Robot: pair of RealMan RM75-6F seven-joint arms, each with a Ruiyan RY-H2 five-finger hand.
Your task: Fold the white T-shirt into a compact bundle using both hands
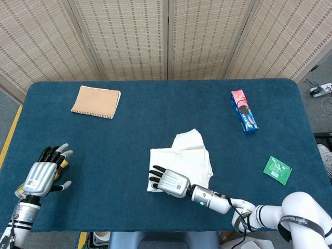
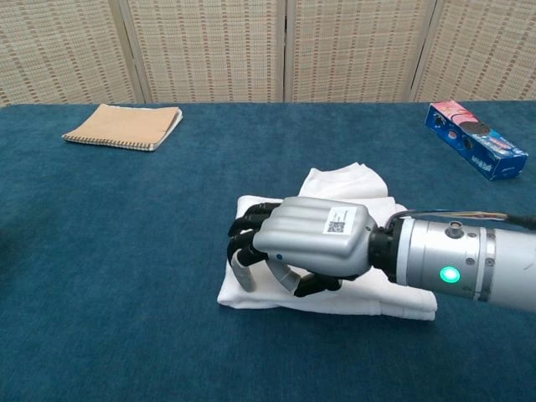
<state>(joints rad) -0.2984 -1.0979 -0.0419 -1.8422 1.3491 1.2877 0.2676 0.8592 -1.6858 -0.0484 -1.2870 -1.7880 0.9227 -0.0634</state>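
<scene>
The white T-shirt (image 1: 187, 155) (image 2: 352, 186) lies folded into a small, roughly square bundle in the middle of the blue table, with one flap sticking out at its far side. My right hand (image 1: 168, 181) (image 2: 306, 243) rests on the bundle's near-left part. Its dark fingers (image 2: 244, 239) curl down onto the cloth at the left edge, and the thumb is tucked under the palm. Whether any cloth is pinched is hidden. My left hand (image 1: 45, 174) hovers at the far left near the front edge, well away from the shirt, with fingers spread and nothing in it.
A tan notebook (image 1: 96, 101) (image 2: 123, 126) lies at the back left. A blue and pink snack box (image 1: 244, 111) (image 2: 476, 139) sits at the back right, with a green packet (image 1: 277, 169) nearer on the right. Something small and yellowish (image 1: 64, 164) shows beneath my left hand.
</scene>
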